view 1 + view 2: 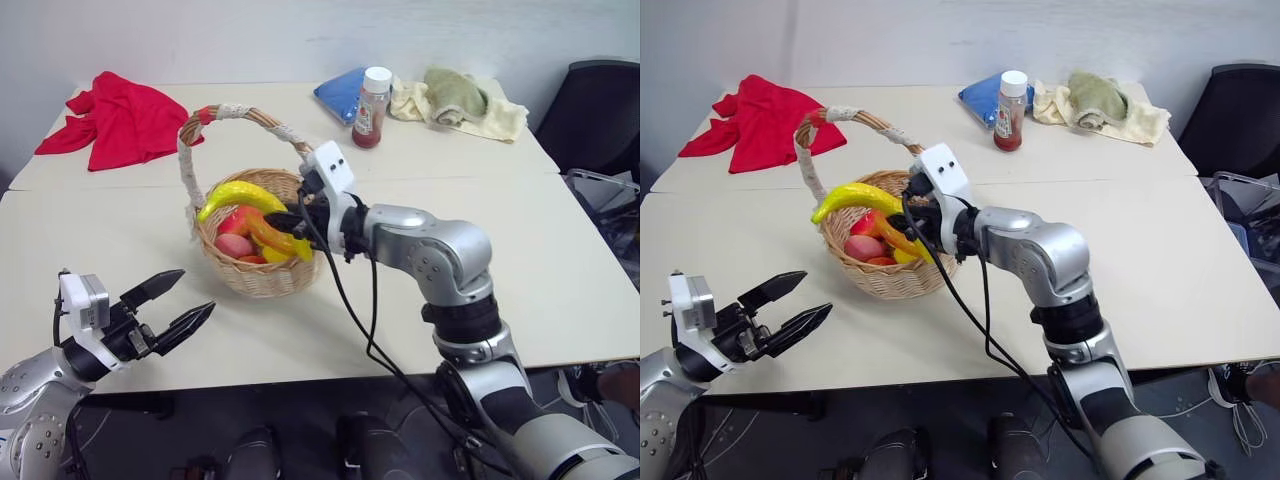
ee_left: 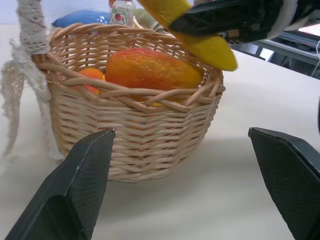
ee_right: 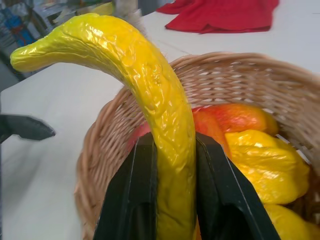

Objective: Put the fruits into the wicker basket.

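**Supervisor:** Report gripper states and the position of the held item.

**Operator:** I have the right gripper (image 1: pixel 287 222) clamped on the banana (image 1: pixel 243 196), fingers pinching its lower part. The left gripper (image 1: pixel 172 304) hangs at lower left of the head view, fingers spread wide, holding nothing.

**Supervisor:** Location relative to the wicker basket (image 1: pixel 262 274)?

**Operator:** Centre of frame. The banana sits over the basket opening, above the mango (image 2: pixel 152 69) and the other fruits inside. Its long axis curves from the fingers up toward the left of the frame, so the tip overhangs the left rim.

**Supervisor:** Next move?

**Operator:** My judgement: the right arm is placed for the release. I would mind the overhanging tip, which could tip the banana outward.
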